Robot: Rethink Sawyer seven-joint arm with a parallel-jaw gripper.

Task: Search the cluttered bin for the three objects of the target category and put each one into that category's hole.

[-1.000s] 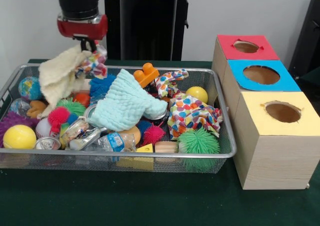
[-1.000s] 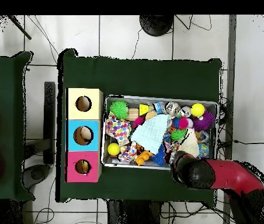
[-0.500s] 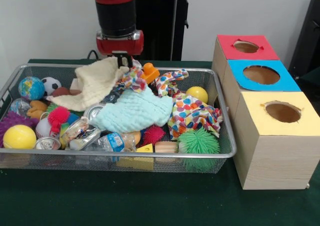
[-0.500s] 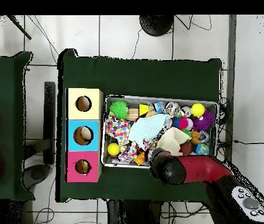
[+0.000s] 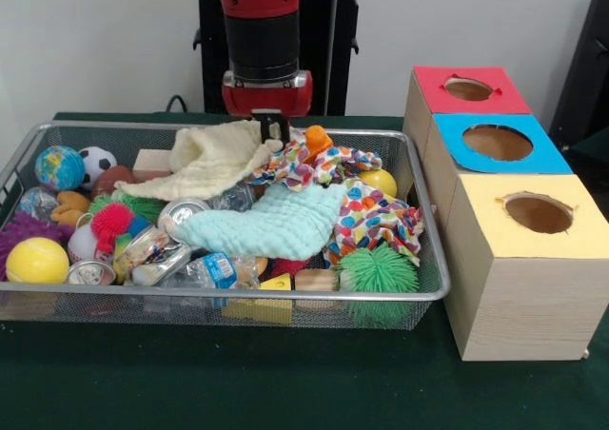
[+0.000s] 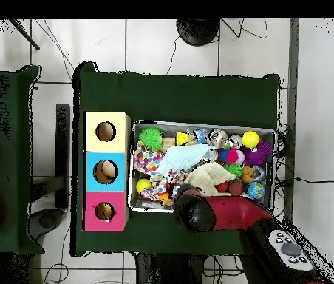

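The gripper [image 5: 271, 126] hung over the far side of the wire bin [image 5: 430, 276], its tips closed on an upper corner of the cream cloth [image 5: 211, 160], which trailed from that pinch down and toward the bin's soccer-ball end. In the overhead view the arm's wrist [image 6: 193, 213] covered that same edge of the bin [image 6: 275, 133], with the cream cloth [image 6: 211, 174] spread just beyond it. A multicoloured patterned cloth [image 5: 314, 164] lay bunched right beside the gripper tips, touching the cream cloth, and an orange block [image 5: 317, 140] poked up behind it. The mint cloth [image 5: 271, 223] sat in the middle of the bin, its edge overlapping a polka-dot cloth [image 5: 376, 223] on the side nearer the boxes. A green spiky ball [image 5: 378, 270] rested in the bin's corner nearest the yellow box [image 5: 528, 259]. Beside the bin stood that yellow box, the blue box [image 5: 495, 145] and the red box [image 5: 466, 92] in a row, each with a round hole on top. At the bin's opposite end lay a yellow ball [image 5: 36, 259], a globe ball [image 5: 57, 166] and a soccer ball [image 5: 95, 162].
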